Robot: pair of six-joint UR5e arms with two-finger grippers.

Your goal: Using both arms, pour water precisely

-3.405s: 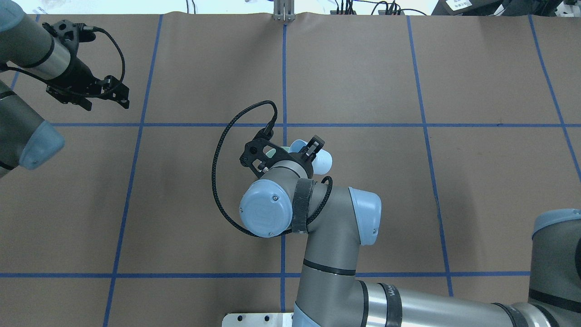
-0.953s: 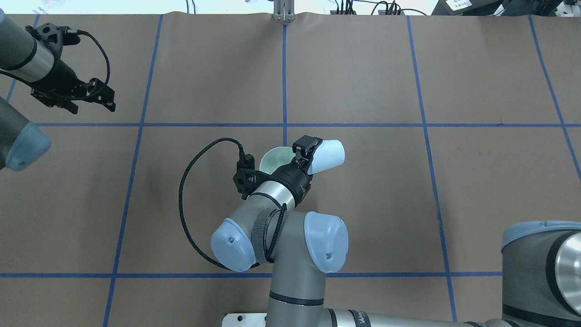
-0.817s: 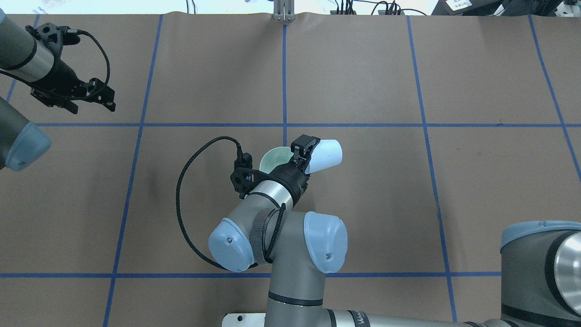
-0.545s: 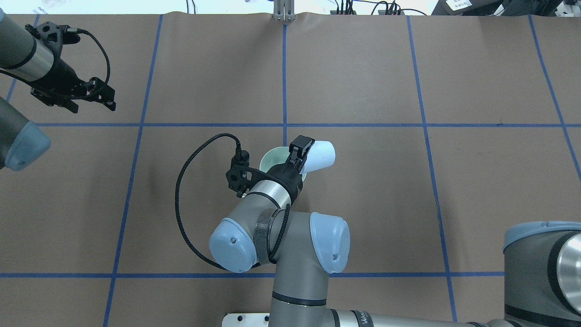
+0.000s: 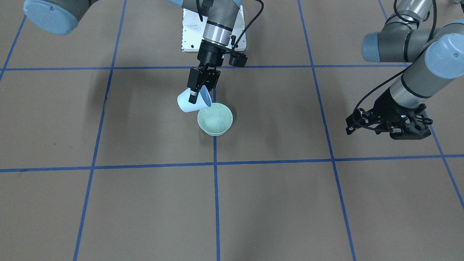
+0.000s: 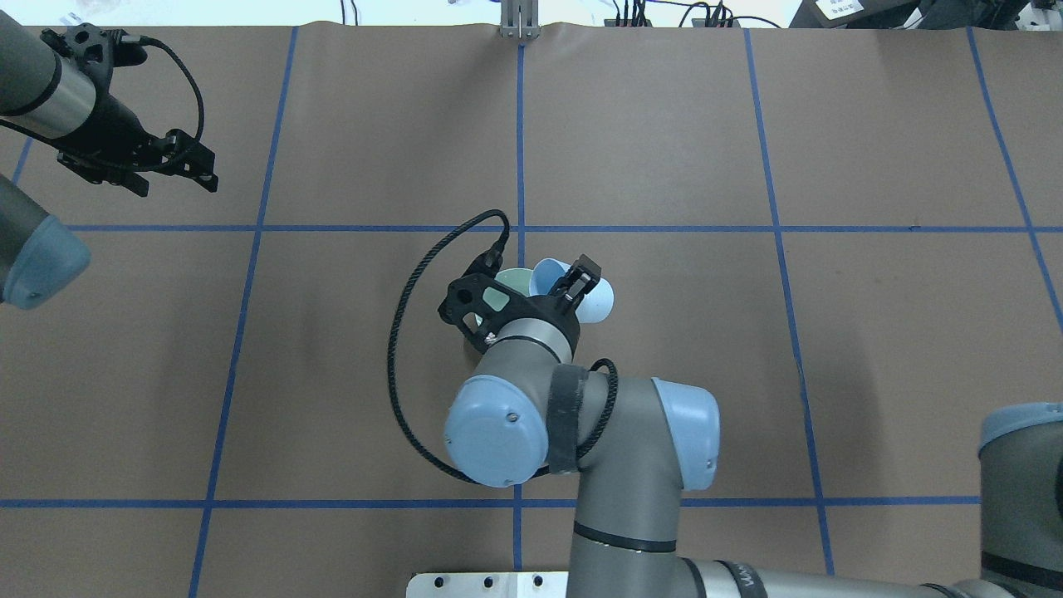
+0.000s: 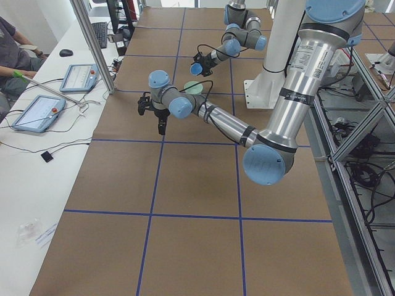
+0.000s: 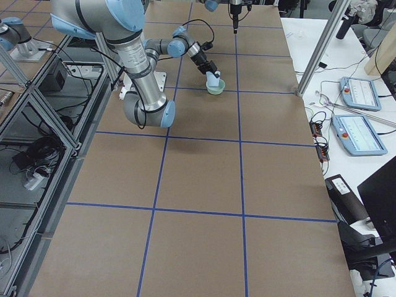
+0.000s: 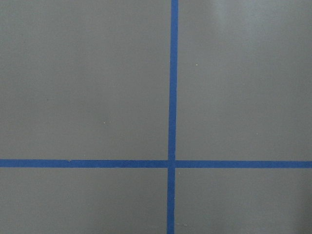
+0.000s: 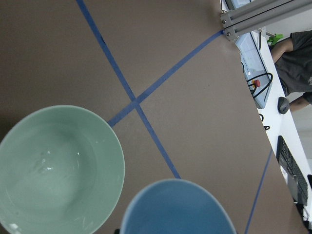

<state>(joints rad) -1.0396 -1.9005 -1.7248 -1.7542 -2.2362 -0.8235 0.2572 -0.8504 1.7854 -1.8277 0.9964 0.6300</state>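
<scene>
My right gripper (image 5: 197,93) is shut on a light-blue cup (image 5: 187,103), held tilted well above the table with its rim beside a pale green bowl (image 5: 215,119) at the table's centre. From overhead the cup (image 6: 596,297) leans towards the bowl (image 6: 508,281), which the right gripper (image 6: 569,286) and wrist half hide. The right wrist view shows the bowl (image 10: 58,165) with wet glints inside and the cup's rim (image 10: 178,207) next to it. My left gripper (image 6: 170,178) is open and empty, well above the far left of the table, and also shows in the front view (image 5: 380,128).
A white pedestal base plate (image 5: 188,32) sits behind the bowl at the robot's edge. A metal post (image 6: 518,21) stands at the far edge. Operators' tablets (image 7: 36,114) and a seated person (image 7: 12,43) are beyond the table. Blue tape lines grid the brown tabletop.
The right wrist has rotated back: the cup, tipped nearly on its side over the bowl, now stands more upright. The left arm has barely moved.
</scene>
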